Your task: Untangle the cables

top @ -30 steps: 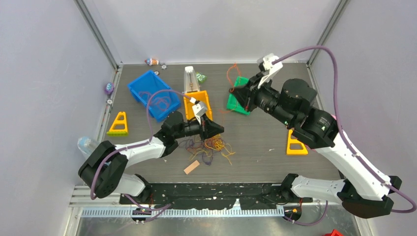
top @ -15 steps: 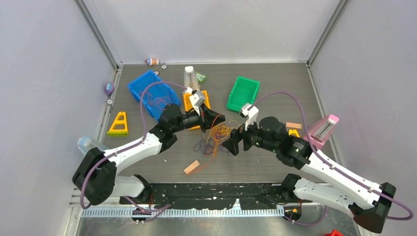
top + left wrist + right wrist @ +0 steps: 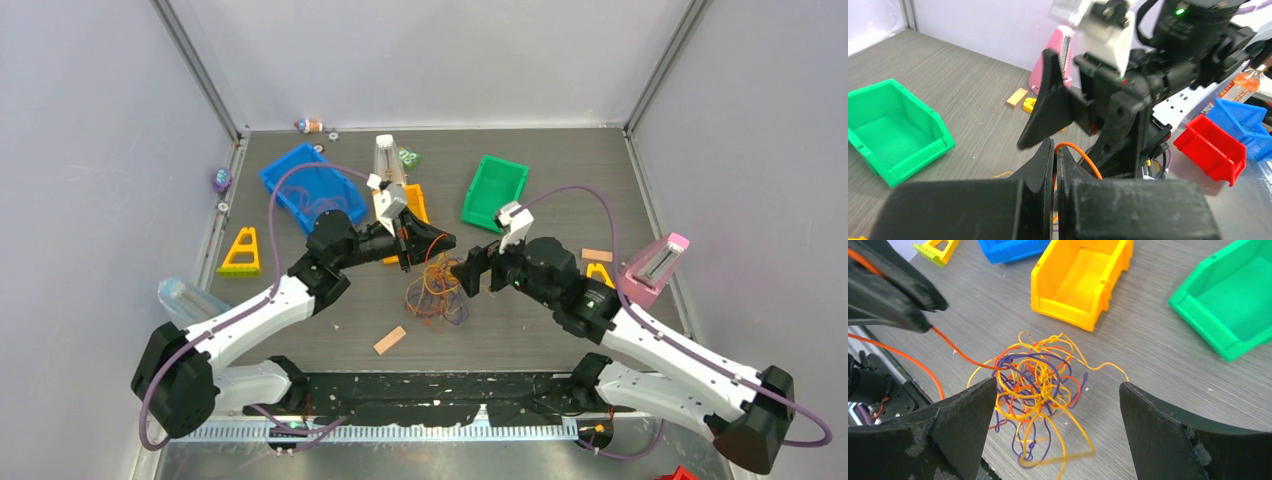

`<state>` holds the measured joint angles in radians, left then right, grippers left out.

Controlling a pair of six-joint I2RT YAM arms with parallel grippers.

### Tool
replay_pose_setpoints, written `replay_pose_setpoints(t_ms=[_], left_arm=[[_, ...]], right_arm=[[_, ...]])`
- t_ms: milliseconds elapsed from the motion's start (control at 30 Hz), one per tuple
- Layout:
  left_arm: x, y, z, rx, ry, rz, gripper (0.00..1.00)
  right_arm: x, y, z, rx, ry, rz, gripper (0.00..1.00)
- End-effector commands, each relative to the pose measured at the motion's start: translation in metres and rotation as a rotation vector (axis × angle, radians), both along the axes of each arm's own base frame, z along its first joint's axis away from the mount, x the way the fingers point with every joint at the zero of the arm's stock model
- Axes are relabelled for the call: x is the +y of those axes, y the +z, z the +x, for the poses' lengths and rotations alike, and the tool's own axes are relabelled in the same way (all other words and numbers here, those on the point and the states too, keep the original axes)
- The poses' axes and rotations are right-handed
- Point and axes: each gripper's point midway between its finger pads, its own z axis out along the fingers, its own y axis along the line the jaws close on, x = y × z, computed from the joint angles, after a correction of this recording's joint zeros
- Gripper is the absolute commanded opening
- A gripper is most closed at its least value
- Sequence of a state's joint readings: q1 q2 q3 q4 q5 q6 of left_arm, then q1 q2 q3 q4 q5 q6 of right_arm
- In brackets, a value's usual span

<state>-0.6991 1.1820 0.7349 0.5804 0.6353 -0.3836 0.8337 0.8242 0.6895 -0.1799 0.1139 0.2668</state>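
orange strand (image 3: 958, 352) pinched in our left gripper (image 3: 1055, 147); right gripper (image 3: 1058, 385) spread wide over the cables (image 3: 1038, 380). we've barely started, all knotted.

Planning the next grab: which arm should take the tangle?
Probably right: the right end effector is open, framing the tangle; the left end effector is shut on the orange strand.

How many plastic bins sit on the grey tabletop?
3: blue bin at far left, yellow-orange bin at far centre, green bin to its right. None appears hidden.
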Motion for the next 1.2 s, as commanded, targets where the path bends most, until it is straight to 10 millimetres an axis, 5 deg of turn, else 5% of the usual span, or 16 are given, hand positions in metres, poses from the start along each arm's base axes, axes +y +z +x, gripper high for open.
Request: replay_pose_setpoints(t_ms=[0, 133, 333, 533, 800, 900, 1167], left_arm=[[0.003, 0.038, -0.012, -0.091, -0.042, -0.052, 0.00], [0.005, 0.051, -0.016, -0.112, -0.045, -0.082, 0.00], [0.016, 0.061, -0.003, -0.115, 0.065, -0.046, 0.00], [0.050, 0.086, 0.019, -0.143, 0.248, -0.060, 0.00], [0.106, 0.130, 0.039, -0.171, 0.454, -0.080, 0.00], [0.124, 0.149, 0.044, -0.180, 0.510, -0.086, 0.00], [0.186, 0.179, 0.067, -0.144, 0.756, -0.098, 0.00]], right_arm=[[0.037, 0.009, -0.005, -0.012, 0.158, 0.085, 0.96], [0.059, -0.008, -0.010, 0.050, 0.242, 0.110, 0.87], [0.055, -0.030, -0.011, 0.093, 0.198, 0.140, 0.38], [0.018, -0.056, -0.002, 0.101, 0.016, 0.080, 0.26], [-0.036, -0.109, 0.006, 0.201, -0.241, -0.067, 0.23], [-0.059, -0.127, 0.011, 0.262, -0.355, -0.094, 0.10], [-0.109, -0.149, 0.018, 0.361, -0.609, -0.076, 0.06]])
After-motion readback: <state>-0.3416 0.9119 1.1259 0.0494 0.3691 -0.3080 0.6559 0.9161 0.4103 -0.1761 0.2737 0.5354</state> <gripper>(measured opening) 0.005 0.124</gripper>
